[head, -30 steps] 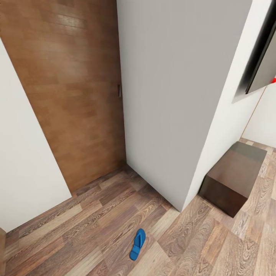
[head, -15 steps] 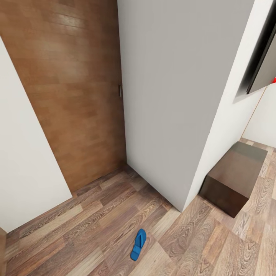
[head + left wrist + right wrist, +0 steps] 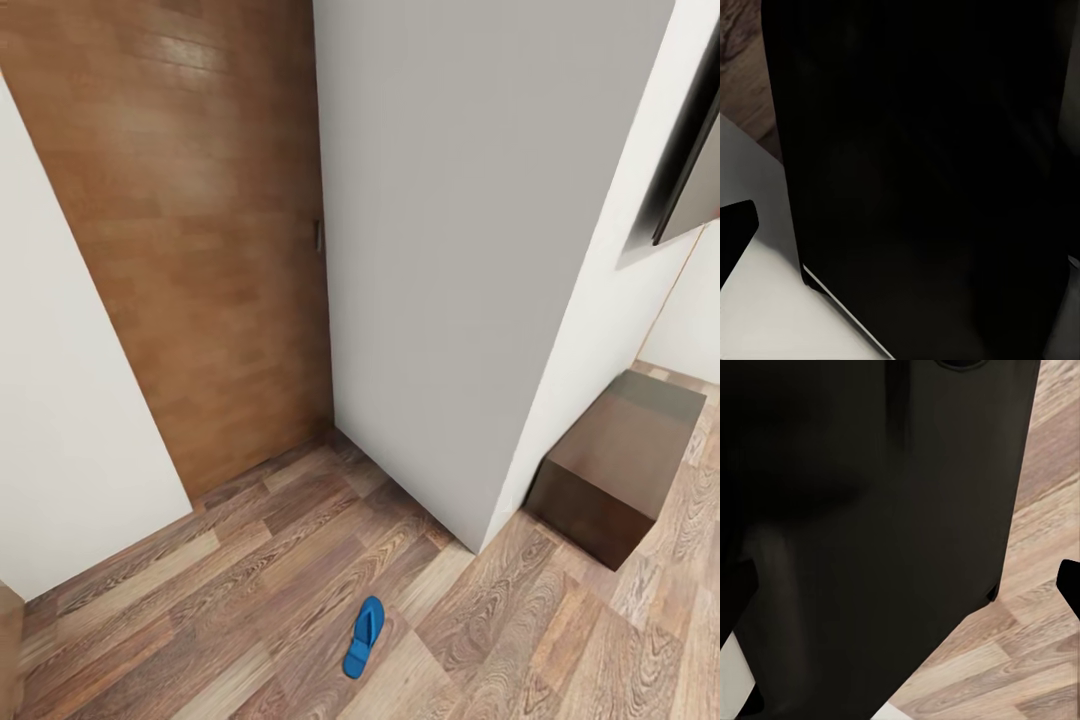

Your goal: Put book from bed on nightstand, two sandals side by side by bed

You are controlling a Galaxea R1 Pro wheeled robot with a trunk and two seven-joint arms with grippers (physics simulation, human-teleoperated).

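Sandal [image 3: 364, 636] lay alone on the floor [image 3: 250, 600] near a brown door [image 3: 200, 250], awaiting pickup. We could not tell either gripper's state.

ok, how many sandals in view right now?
1. A single blue sandal lies on the wood floor in the head view, near the white wall corner and left of the dark cabinet. The second may be outside the frame.

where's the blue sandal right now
In the head view, the blue sandal lies on the wood floor low and centre, in front of the white wall corner, left of the dark-brown cabinet.
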